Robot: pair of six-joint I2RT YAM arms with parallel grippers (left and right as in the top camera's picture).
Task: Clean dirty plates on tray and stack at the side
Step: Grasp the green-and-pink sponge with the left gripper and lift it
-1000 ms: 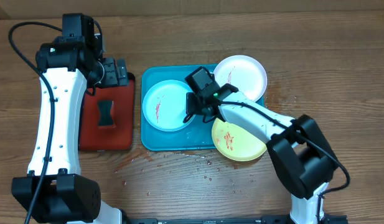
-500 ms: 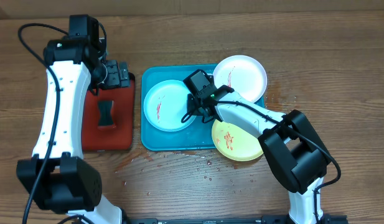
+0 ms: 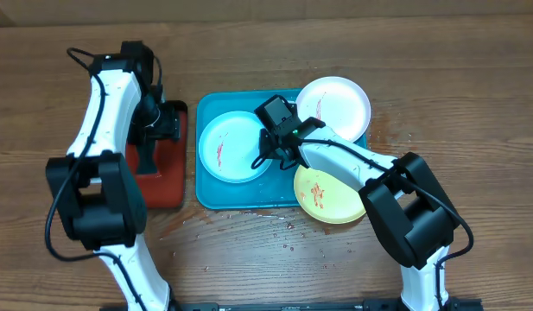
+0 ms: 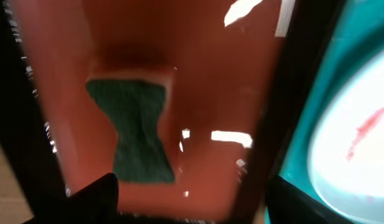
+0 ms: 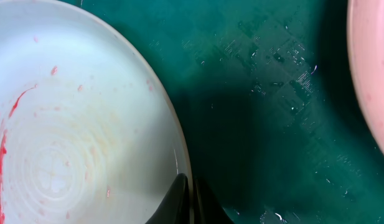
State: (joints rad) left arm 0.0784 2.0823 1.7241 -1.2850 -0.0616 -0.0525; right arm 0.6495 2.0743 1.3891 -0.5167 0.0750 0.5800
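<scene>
The pale blue plate [image 3: 234, 145], streaked with a red smear, lies in the left half of the blue tray [image 3: 240, 195]. My right gripper [image 3: 268, 154] is shut on that plate's right rim; the right wrist view shows the plate [image 5: 73, 137] with its edge pinched between the fingertips [image 5: 179, 199] of the right gripper [image 5: 192, 200]. The white plate [image 3: 333, 105] rests on the tray's back right corner. The yellow-green plate [image 3: 328, 194], with orange smears, overlaps the front right corner. My left gripper [image 3: 150, 138] hangs open over the red tray, nothing between its fingers [image 4: 98, 199].
The red tray [image 4: 210, 93] with a black rim sits left of the blue tray and carries a dark green sponge [image 4: 139, 134], just ahead of the left gripper [image 4: 195, 205]. Water drops speckle the wooden table [image 3: 275, 233] in front of the blue tray.
The left arm has swung right and down over the red tray, closer to the sponge. The right gripper has closed on the pale blue plate's rim.
</scene>
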